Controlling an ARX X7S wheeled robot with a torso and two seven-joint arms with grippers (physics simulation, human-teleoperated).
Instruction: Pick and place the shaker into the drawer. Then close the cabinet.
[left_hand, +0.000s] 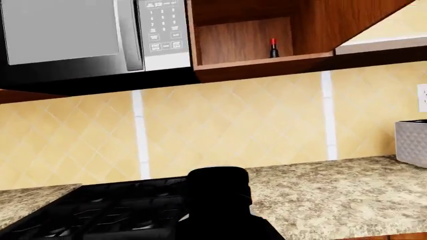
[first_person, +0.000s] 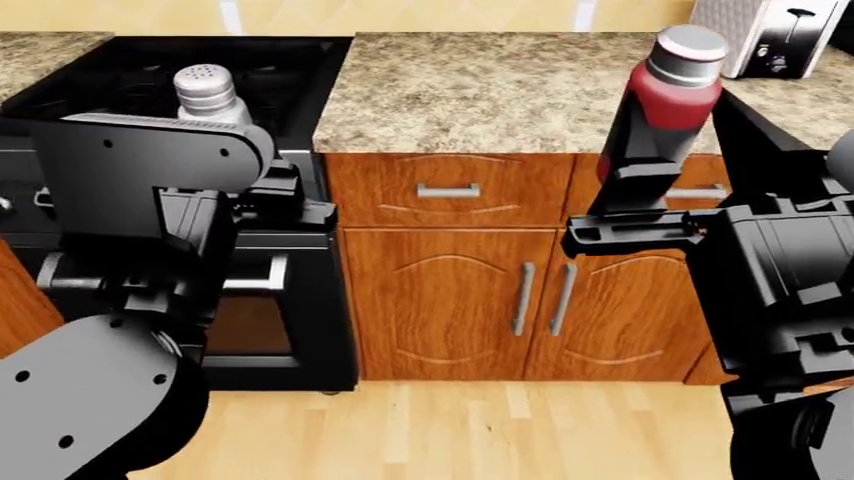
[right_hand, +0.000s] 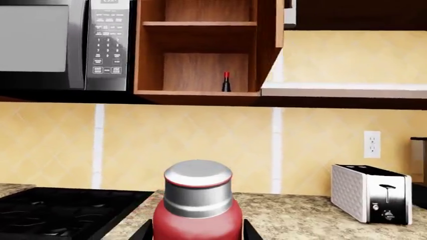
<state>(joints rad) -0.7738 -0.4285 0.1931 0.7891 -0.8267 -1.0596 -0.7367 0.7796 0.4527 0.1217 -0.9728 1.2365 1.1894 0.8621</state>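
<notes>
A red shaker (first_person: 671, 95) with a silver cap stands upright between the fingers of my right gripper (first_person: 638, 165), held in the air in front of the cabinet (first_person: 441, 300); it also fills the low middle of the right wrist view (right_hand: 197, 220). A silver shaker (first_person: 207, 92) with a holed top shows just above my left arm's wrist block; its base is hidden. In the left wrist view, a black rounded shape (left_hand: 217, 200) covers the place of the jaws. The drawer front (first_person: 447, 190) sits flush, and the cabinet doors are shut.
The black stove (first_person: 287, 75) lies left of the granite counter (first_person: 481, 90). A toaster (first_person: 767, 35) stands at the back right. Above the counter hang a microwave (right_hand: 47, 45) and an open wall shelf holding a small bottle (right_hand: 226, 82).
</notes>
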